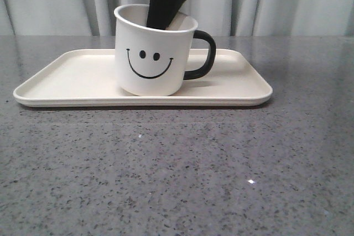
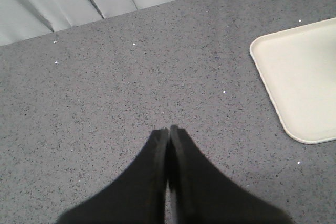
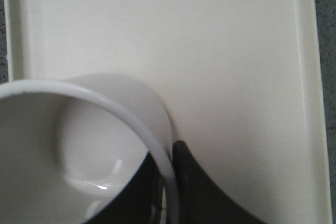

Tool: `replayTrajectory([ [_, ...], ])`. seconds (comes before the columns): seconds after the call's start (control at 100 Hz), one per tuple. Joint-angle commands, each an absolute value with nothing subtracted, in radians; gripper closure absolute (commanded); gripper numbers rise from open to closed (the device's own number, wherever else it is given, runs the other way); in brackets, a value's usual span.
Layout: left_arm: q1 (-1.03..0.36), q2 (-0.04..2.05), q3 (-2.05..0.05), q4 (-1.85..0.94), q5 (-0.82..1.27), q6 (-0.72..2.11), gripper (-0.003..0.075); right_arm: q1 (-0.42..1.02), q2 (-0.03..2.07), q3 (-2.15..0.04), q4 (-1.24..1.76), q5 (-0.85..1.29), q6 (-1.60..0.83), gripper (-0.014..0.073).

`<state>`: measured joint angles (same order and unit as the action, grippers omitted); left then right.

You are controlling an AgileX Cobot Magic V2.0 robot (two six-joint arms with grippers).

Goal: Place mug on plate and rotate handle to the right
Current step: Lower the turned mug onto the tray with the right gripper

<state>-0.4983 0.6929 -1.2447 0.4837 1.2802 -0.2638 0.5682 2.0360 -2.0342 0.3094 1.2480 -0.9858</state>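
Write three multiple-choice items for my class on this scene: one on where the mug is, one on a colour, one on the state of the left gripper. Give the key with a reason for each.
1. Where does the mug stand?
A. on the bare table
B. on the plate
C. held in the air

2. What colour is the handle?
A. black
B. white
C. red

3. How is the left gripper?
A. shut on the mug
B. wide open
C. shut on nothing, over the table

Key: 1 B, the mug's base rests inside the plate's rim. 2 A, the loop is glossy black against the white body. 3 C, its fingers meet with nothing between them, beside the plate.
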Motion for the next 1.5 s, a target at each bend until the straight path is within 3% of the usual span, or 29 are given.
replayTrajectory([
  [0.0, -0.505, 0.697, -1.265, 0.503, 1.259, -0.276, 0.0740, 0.566, 1.982, -2.066, 0.335, 1.283, -0.997, 0.0697],
  [0.22, -0.505, 0.697, -1.265, 0.503, 1.259, -0.276, 0.0740, 0.566, 1.982, -2.066, 0.340, 1.280, -0.997, 0.0571],
  [0.47, -0.505, 0.697, -1.265, 0.503, 1.259, -0.276, 0.0740, 0.566, 1.982, -2.066, 0.340, 1.269, -0.996, 0.0561],
  [0.68, -0.505, 0.697, -1.265, 0.503, 1.259, -0.276, 0.0740, 0.566, 1.982, -2.066, 0.340, 1.267, -0.996, 0.0493],
  [1.49, -0.505, 0.697, -1.265, 0.503, 1.259, -0.276, 0.0740, 0.566, 1.982, -2.121, 0.345, 1.249, -0.993, 0.0493],
])
